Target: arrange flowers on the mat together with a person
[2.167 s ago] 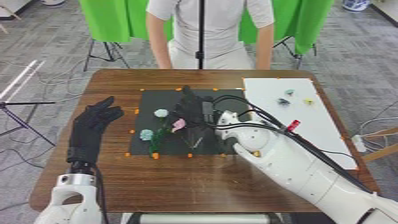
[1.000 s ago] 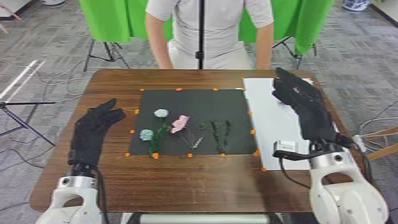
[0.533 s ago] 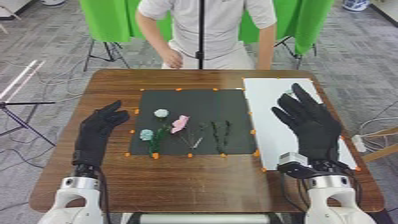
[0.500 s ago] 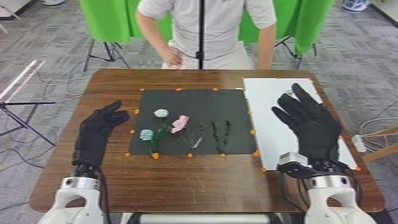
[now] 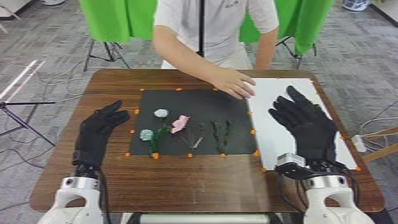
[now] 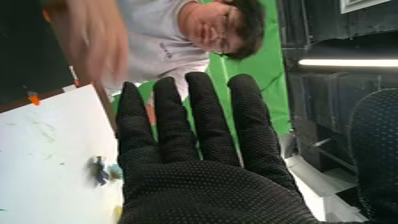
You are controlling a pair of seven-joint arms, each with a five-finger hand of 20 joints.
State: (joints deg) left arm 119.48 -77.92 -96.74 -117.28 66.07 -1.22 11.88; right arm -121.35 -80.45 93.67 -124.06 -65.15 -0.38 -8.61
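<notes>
A dark blue flower point(image 6: 96, 170) lies on the white sheet point(image 5: 277, 135), a pale blue one point(image 6: 115, 172) touching or just beside it. They sit close by the right hand point(image 5: 306, 127), whose fingers are straight and spread; how their stems point I can't tell. The left hand point(image 5: 93, 130), fingers loosely open, is well apart, across the mat point(image 5: 191, 104), so the next pick probably suits the right. On the mat, the pink flower point(image 5: 179, 123) lies between two pale blooms and two green sprigs, which run lengthwise towards the robot. The sheet's edge runs beside the mat's. A person's hand point(image 5: 231, 82) hangs over their far corners, so that side looks tightest for moving.
</notes>
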